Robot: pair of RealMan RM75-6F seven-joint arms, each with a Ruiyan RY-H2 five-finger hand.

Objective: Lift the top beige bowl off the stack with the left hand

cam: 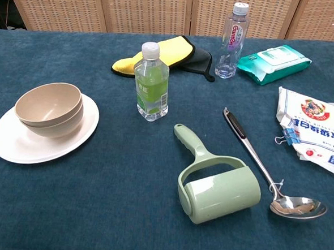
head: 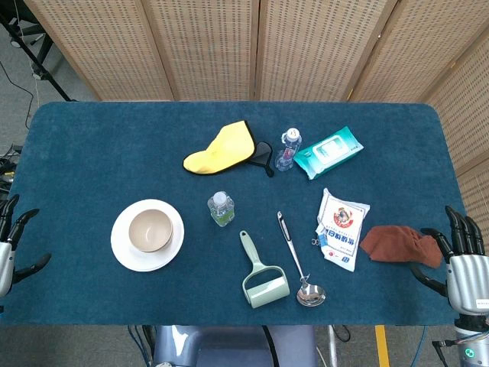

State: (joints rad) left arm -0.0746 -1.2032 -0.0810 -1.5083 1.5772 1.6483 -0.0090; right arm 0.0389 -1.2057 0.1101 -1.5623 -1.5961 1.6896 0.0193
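At the desk's [head: 92, 145] left edge, left hand [head: 9, 245] spread, holding nothing | top beige bowl [cam: 48, 103] nested in stack on white plate [cam: 7, 143] | risk: lower bowl lifts too, or plate slides.

Beige bowls [cam: 48, 107] on white plate [cam: 18, 144], teal cloth [head: 92, 153], yellow mitt [head: 220, 147]

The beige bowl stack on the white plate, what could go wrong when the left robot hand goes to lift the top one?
1. The top beige bowl nests snugly in the lower bowl, so both might rise together.
2. The stack sits on a loose white plate; a sideways push could slide it.
3. The left robot hand waits open at the table edge; a wide sweep could reach the green bottle.
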